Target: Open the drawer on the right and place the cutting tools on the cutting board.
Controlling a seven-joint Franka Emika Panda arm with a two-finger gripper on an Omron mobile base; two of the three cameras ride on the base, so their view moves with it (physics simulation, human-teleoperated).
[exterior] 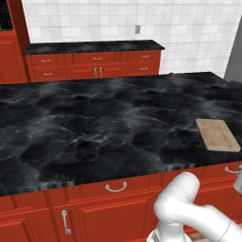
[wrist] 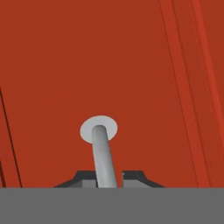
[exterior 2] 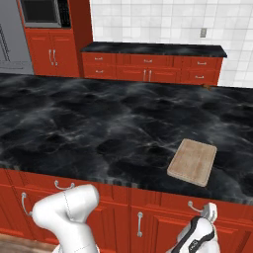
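Note:
The drawer (exterior 2: pixel 158 200) is the red front on the right, just under the black counter edge, and it sits flush with its neighbours. Its curved silver handle (exterior 2: pixel 194 207) runs up the middle of the hand view as a silver bar (wrist: pixel 104 157) against the red front (wrist: pixel 131 65). My gripper (wrist: pixel 108 178) is shut on that bar, one dark fingertip on each side. From the base views the gripper (exterior 2: pixel 210 213) (exterior: pixel 238 183) sits low at the handle's right end. The light-tan cutting board (exterior: pixel 218 134) (exterior 2: pixel 192 161) lies flat on the counter above the drawer. The cutting tools are hidden.
The black marble island counter (exterior: pixel 94 118) spreads wide to the left of the board. Another drawer handle (exterior: pixel 116 187) and cabinet door pulls (exterior 2: pixel 139 223) line the red front below. A back counter with red cabinets (exterior: pixel 94 59) stands against the tiled wall.

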